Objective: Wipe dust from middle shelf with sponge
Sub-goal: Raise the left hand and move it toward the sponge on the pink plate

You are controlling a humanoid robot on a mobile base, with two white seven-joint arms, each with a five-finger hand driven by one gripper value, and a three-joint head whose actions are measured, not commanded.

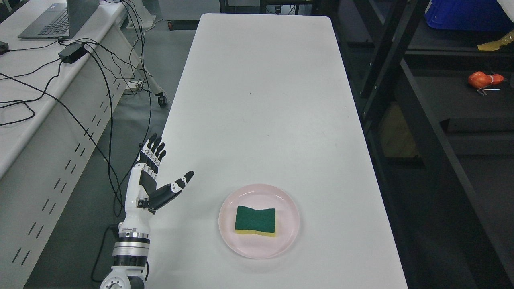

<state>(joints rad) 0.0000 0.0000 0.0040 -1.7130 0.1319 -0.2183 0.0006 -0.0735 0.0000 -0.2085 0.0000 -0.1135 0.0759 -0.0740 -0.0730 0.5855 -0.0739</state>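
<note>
A green-topped sponge (255, 220) with a yellow underside lies flat on a pale pink plate (281, 245) near the front of the white table (261, 100). My left hand (160, 172) comes in at the lower left, off the table's left edge and well left of the plate. It is open, fingers straight and thumb spread toward the plate, holding nothing. A dark metal shelf unit (425, 132) stands to the right of the table. My right hand does not show.
An orange object (484, 79) lies on a dark shelf board at the right, with a blue bin (466, 14) on a board above. At the left, a second white desk (36, 100) carries a laptop (56, 18), a power adapter (72, 52) and trailing black cables.
</note>
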